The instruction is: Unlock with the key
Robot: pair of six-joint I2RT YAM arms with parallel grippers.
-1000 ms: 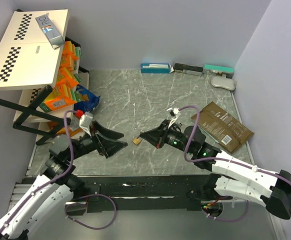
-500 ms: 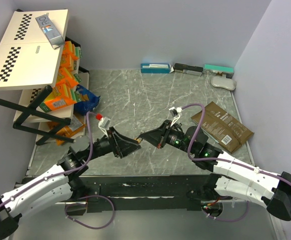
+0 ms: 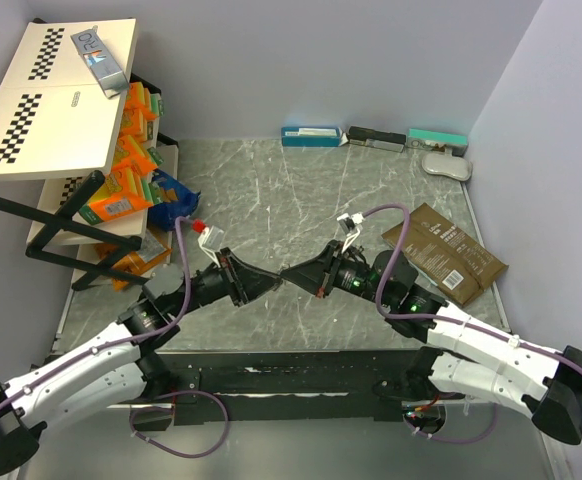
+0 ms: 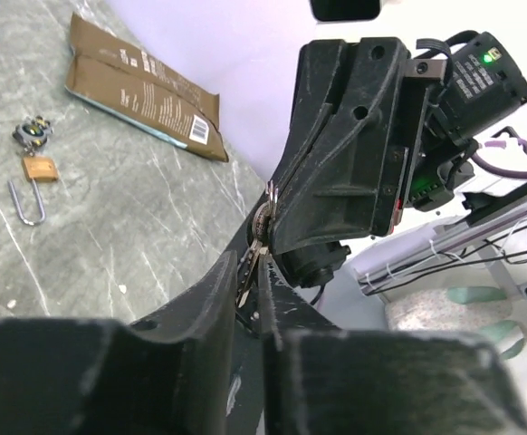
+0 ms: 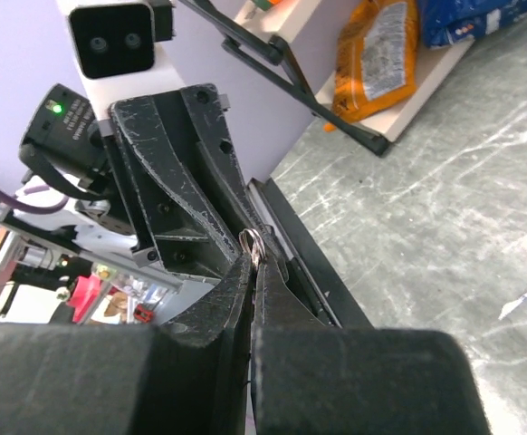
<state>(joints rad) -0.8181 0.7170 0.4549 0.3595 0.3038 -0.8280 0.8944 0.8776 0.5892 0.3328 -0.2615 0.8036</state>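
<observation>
Above the middle of the surface's near edge, the key (image 4: pixel 248 263) hangs in mid-air where the two arms meet tip to tip. The right tool (image 3: pixel 289 275) is clamped tight on its upper end, with the metal ring (image 5: pixel 252 243) showing right at its fingertips. The left tool (image 3: pixel 275 282) comes in from the opposite side, its jaws drawn narrow around the blade. The wrist views do not settle whether its pads actually press on the metal.

The brass padlock (image 4: pixel 39 169) lies flat on the grey marbled surface (image 3: pixel 271 190) below, its silver shackle stretched out from the body. It is touched by neither arm. A small dark object just beside it is too small to make out.

A brown packet (image 3: pixel 445 250) lies flat by the right edge, well apart from the padlock. Three slim boxes line the far edge: one blue (image 3: pixel 311 136), one black (image 3: pixel 375 138) and one teal (image 3: pixel 436 139). A white object (image 3: pixel 445 164) sits in the far right corner. At the left edge, a rack (image 3: pixel 56 230) holds orange packs (image 3: pixel 121 180) and a blue bag (image 3: pixel 174 198) under a checkered board (image 3: pixel 56 100).
</observation>
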